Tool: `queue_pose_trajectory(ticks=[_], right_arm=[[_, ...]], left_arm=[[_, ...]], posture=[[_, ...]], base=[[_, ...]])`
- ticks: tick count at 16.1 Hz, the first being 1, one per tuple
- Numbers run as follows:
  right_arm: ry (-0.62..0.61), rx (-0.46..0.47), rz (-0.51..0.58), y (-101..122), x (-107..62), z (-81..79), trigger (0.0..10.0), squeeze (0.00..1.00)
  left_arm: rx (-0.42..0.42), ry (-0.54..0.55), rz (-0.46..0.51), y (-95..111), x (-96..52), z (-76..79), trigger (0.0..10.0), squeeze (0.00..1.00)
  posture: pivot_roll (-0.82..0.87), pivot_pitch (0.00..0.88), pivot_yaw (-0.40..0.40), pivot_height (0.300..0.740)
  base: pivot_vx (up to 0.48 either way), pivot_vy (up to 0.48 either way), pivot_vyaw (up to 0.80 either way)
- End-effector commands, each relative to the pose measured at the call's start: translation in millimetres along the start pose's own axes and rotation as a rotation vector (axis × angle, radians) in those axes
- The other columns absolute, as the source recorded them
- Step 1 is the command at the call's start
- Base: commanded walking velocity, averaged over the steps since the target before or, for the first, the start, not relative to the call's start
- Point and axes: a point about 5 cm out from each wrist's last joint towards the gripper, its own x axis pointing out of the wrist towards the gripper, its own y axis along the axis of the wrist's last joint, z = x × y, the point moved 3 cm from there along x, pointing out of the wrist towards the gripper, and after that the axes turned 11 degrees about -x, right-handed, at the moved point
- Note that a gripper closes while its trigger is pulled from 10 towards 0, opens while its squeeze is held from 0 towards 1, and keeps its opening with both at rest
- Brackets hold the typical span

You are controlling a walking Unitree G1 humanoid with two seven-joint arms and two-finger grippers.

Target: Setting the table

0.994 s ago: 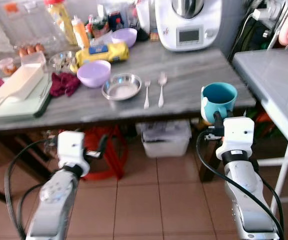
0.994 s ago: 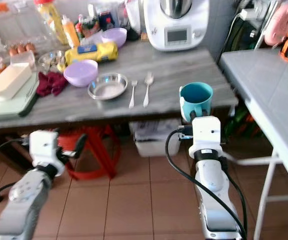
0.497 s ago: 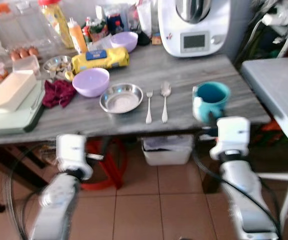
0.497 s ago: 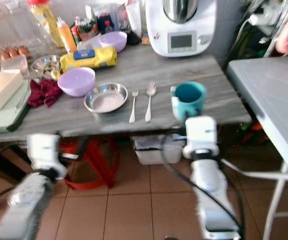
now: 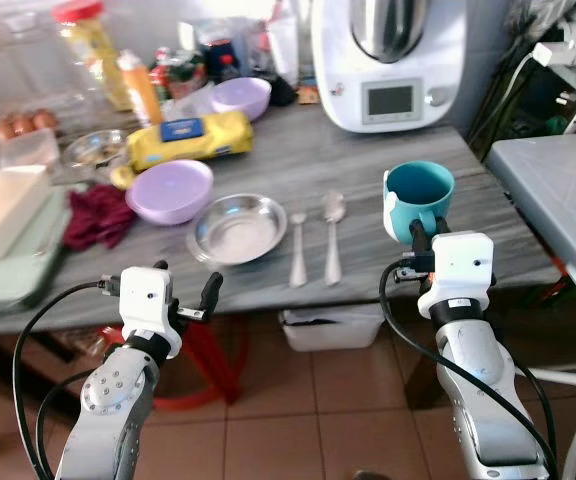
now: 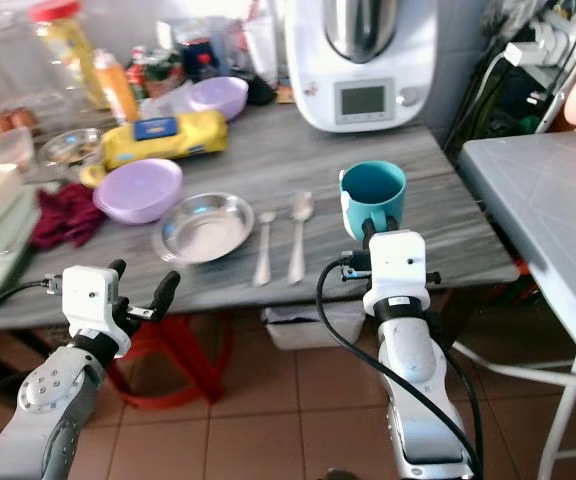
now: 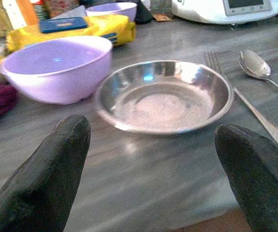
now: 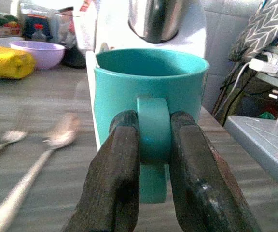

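Now the teal cup (image 5: 419,196) is held further in above the grey tabletop (image 5: 368,160), nearer the spoon (image 5: 332,232). Right gripper (image 8: 153,140) jaws clamp its smooth handle. Left gripper (image 5: 181,297) jaws stand wide apart by the tabletop's edge.

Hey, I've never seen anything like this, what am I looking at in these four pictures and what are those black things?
This is a two-armed household robot at a grey table. Two pictures come from cameras in its head, looking down; the other two come from cameras on its wrists, looking along its black fingers. The right pincer grips the handle of a teal mug. The left pincer is open, near the table edge, facing a steel dish. Beside the dish lie a fork, a spoon and a purple bowl. Behind stands a white kitchen machine.
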Motion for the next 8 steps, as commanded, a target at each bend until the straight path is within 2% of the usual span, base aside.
queue_pose_trajectory(ticks=[1,3,4,8], right_arm=[[-0.009,0.009,0.03,9.0,2.1,2.1,10.0,0.0],[-0.005,0.009,0.031,9.1,1.8,1.0,10.0,0.0],[-0.003,0.009,0.032,9.7,1.8,0.4,10.0,0.0],[0.002,0.006,0.036,10.1,0.7,0.6,10.0,0.0]], left_arm=[[0.015,0.003,0.009,5.1,-1.8,-3.5,10.0,0.0],[0.015,0.002,0.007,5.2,-1.9,-4.1,10.0,0.0],[-0.003,-0.016,0.023,8.5,-2.2,-3.0,10.0,0.0],[0.04,0.009,0.063,16.2,-7.3,-9.5,10.0,0.0]], posture=[[-0.08,0.111,0.08,0.74],[-0.08,0.111,0.08,0.74],[-0.08,0.111,0.081,0.74],[-0.08,0.111,0.084,0.74]], base=[[0.398,0.0,0.0],[0.394,0.0,0.0],[0.0,0.0,0.0],[0.0,0.0,0.0]])
